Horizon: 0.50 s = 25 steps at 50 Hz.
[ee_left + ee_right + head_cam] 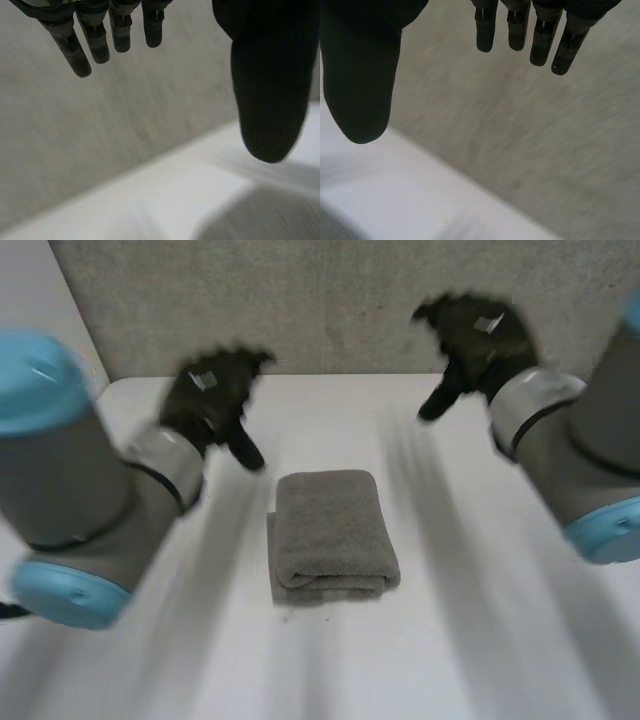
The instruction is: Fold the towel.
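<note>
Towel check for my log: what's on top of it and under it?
Nothing lies on the towel; the left hand and right hand are open, clear of it. It rests on the table. Anything beneath or between its folds is covered.

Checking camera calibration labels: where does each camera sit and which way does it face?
Head view: between and behind the arms, looking down at the white table, folded grey towel and wall; both arms and the left hand and right hand show.
Left wrist view: on the left wrist, looking along the palm at wall and table; straight fingers and thumb show.
Right wrist view: on the right wrist, same aim; straight fingers and thumb show.
Shared: wall meeting table, in all three.
</note>
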{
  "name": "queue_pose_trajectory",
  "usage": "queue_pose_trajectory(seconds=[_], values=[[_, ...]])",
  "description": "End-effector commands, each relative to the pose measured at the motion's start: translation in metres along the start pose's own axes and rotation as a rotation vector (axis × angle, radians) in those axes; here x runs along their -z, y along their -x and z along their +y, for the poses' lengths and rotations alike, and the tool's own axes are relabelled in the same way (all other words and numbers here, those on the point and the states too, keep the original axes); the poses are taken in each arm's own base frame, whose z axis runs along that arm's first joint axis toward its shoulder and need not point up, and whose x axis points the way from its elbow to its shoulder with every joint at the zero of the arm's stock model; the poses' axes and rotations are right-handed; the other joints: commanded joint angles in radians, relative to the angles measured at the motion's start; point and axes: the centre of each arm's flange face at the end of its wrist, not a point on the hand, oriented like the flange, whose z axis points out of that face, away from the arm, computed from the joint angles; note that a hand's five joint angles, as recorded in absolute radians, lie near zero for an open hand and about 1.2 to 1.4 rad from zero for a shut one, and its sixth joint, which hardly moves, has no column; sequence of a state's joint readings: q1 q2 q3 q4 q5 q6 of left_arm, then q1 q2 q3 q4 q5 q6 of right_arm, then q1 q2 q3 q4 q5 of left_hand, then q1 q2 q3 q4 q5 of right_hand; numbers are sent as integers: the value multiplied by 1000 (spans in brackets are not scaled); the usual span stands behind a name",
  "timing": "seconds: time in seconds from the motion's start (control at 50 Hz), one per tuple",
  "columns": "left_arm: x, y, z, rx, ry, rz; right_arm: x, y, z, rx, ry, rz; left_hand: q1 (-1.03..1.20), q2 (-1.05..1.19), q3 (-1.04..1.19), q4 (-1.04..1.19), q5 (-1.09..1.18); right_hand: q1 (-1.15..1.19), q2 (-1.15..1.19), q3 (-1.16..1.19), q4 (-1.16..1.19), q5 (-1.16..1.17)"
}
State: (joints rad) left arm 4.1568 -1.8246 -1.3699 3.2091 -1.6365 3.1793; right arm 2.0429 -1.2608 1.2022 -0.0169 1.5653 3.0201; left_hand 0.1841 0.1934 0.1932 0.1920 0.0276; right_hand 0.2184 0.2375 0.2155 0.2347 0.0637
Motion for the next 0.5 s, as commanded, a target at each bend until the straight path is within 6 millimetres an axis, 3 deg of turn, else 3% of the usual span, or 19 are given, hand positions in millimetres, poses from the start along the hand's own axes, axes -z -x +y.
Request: queue_pose_trajectory(seconds=[0.02, 0.06, 0.16, 0.5], values=[[25, 47, -83, -4, -182, -150, 23, -26, -61, -14, -143, 151, 50, 41, 41, 42, 32, -44, -63, -41, -60, -64], [38, 68, -103, -13, -192, -218, 26, -30, -65, -9, -146, 162, 35, 26, 26, 28, 17, -44, -63, -41, -60, -64], [46, 82, -106, -17, -149, -261, 33, -34, -62, 35, -72, 165, -6, -15, -15, -14, -24, -44, -63, -41, -60, -64], [51, 74, -83, 11, -37, -232, 35, -26, -45, 36, 16, 125, -9, -18, -18, -17, -27, -44, -63, -41, -60, -64]])
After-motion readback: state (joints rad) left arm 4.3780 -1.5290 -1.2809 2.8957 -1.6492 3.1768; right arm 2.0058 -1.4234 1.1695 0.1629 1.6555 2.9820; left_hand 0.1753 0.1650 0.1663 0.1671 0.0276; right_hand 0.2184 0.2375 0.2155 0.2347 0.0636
